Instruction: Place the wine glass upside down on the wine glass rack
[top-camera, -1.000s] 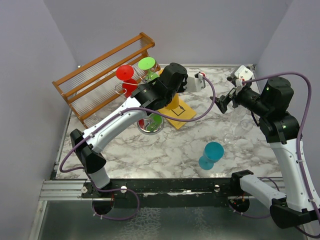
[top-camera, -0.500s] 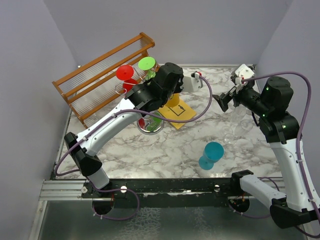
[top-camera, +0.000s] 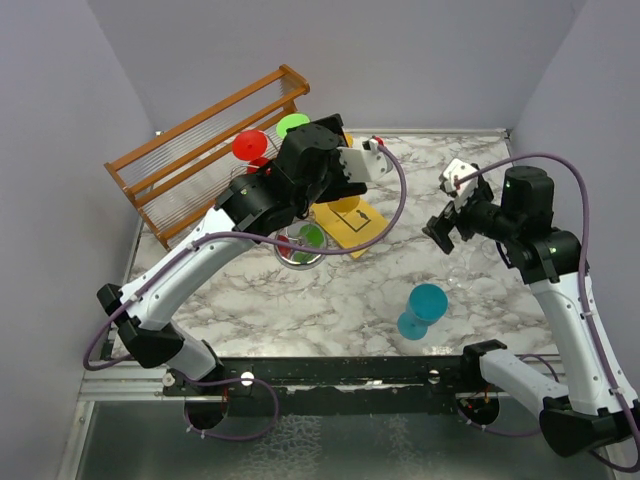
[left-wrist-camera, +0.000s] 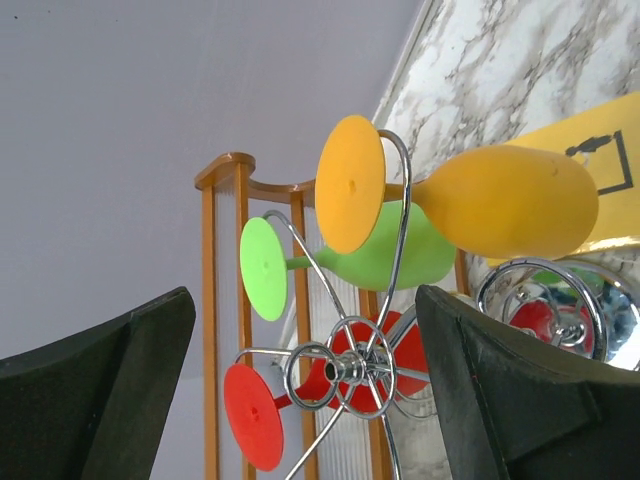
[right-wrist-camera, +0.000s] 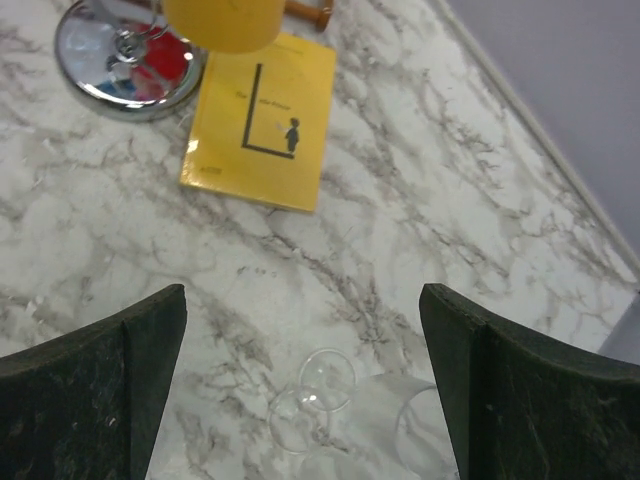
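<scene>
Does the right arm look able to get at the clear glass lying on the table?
Probably yes: the right gripper hangs open over the clear glass, and nothing lies between them.

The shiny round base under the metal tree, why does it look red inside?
Right wrist view: the base is mirror-bright, and its red patch looks like a reflection of the red glass hanging above. Left wrist view: same red glint, plus warped bright streaks on the curved metal.
</scene>
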